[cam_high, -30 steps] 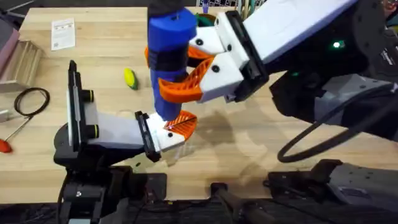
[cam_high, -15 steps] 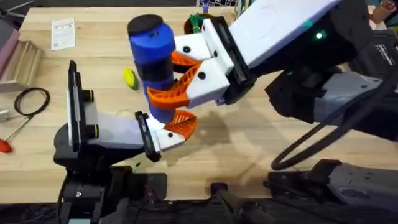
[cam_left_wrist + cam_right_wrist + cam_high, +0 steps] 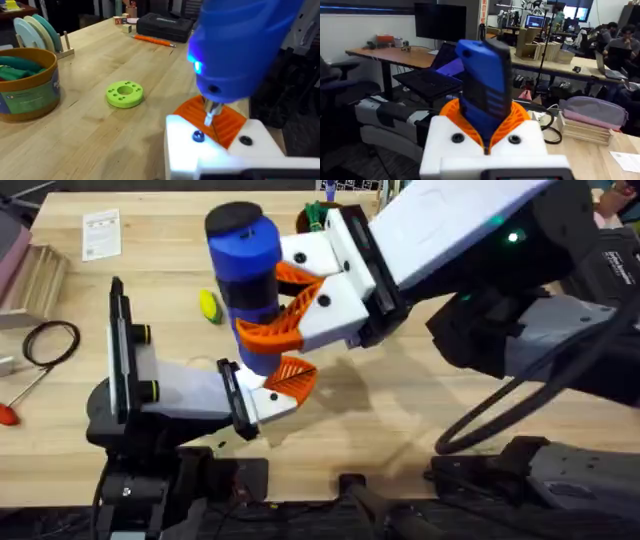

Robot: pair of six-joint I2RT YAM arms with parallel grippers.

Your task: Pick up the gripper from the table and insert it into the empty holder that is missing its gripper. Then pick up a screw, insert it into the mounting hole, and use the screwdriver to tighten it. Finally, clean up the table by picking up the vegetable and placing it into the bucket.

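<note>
Your right hand is clamped on the screwdriver, held upright with its bit down at the left hand, by the orange tip and screw. The left hand is nearly closed. The driver looks stiff, top-heavy and smooth: grip mid-barrel and keep it plumb. The vegetable lies on the table nearby.

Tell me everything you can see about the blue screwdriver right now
The screwdriver is a thick blue cylinder with a black cap and a dark band, plastic by its look. The right gripper clamps it between orange ribbed pads, tilted slightly from upright. In the left wrist view a blue light glows near its nose, and its short metal bit points down at the orange tip on the left arm's white bracket.
</note>
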